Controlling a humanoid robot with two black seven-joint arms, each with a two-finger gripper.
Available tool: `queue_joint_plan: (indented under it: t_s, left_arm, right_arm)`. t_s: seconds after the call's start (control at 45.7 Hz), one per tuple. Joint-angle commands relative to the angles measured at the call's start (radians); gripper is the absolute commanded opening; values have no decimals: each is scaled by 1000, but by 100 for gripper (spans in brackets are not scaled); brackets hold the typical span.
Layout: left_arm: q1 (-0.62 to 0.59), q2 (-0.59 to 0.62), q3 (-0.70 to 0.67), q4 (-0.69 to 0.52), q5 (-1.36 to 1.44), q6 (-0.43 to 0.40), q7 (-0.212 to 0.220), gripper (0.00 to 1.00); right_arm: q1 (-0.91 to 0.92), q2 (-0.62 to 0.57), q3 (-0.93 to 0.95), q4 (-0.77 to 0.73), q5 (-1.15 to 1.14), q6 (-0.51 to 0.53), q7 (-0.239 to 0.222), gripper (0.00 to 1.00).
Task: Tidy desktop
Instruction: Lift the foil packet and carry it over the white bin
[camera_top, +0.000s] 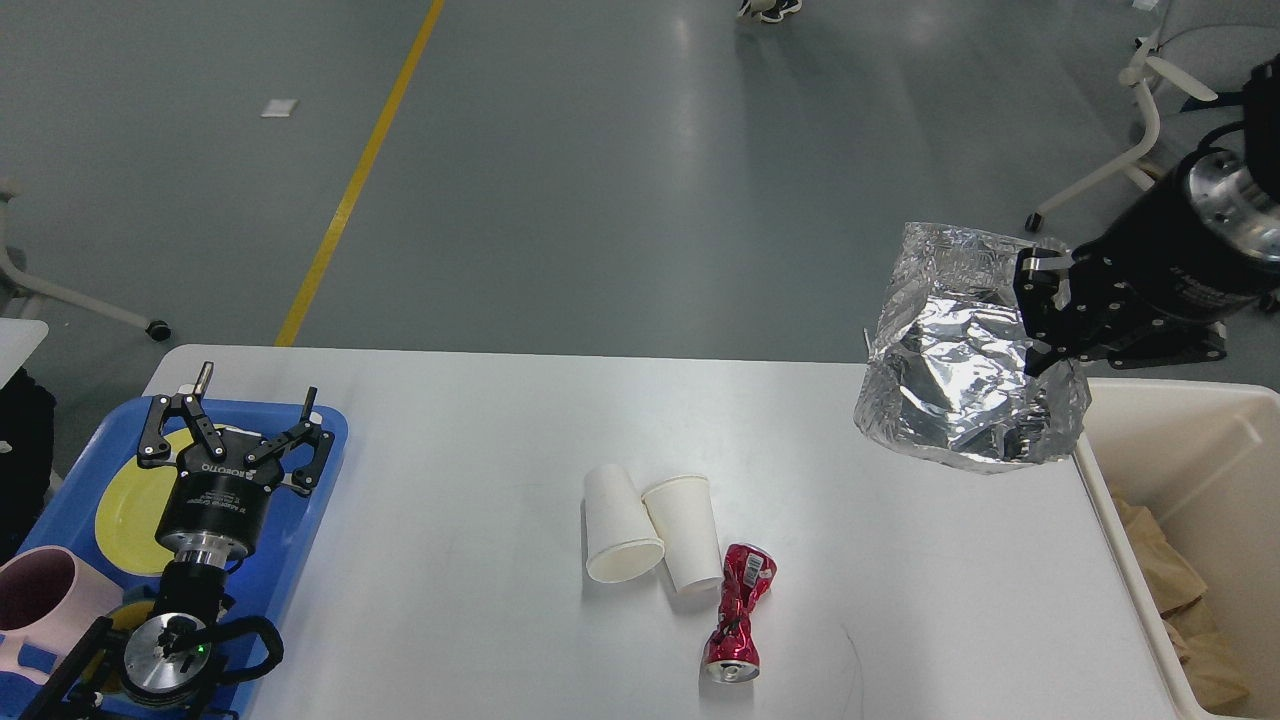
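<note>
The white desktop (480, 430) holds two white paper cups (622, 525) (686, 532) lying side by side and a crushed red can (737, 612) just right of them. My right gripper (1042, 315) is shut on the upper right edge of a crumpled silver foil bag (960, 365), which hangs above the desktop's far right corner, beside the cream bin (1190, 440). Over the blue tray (300, 520) at the left, my left gripper (232, 425) stands open with nothing between its fingers.
The blue tray carries a yellow plate (125, 510) and a pink mug (45, 600). Brown paper (1180, 610) lies inside the cream bin at the right edge. A chair base (1130, 130) stands on the grey floor behind the right arm.
</note>
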Motion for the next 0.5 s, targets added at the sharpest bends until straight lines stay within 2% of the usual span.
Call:
queue_joint_plan:
  t_s: [0.0,0.481]
  left_arm:
    - [0,0,0,0,0,0,0,96]
    - [0,0,0,6,0,-2,0,96]
  right_arm:
    - [-1,6,1,2,14,2,0,0]
    - [2,2,-20,14,28,14,0,0]
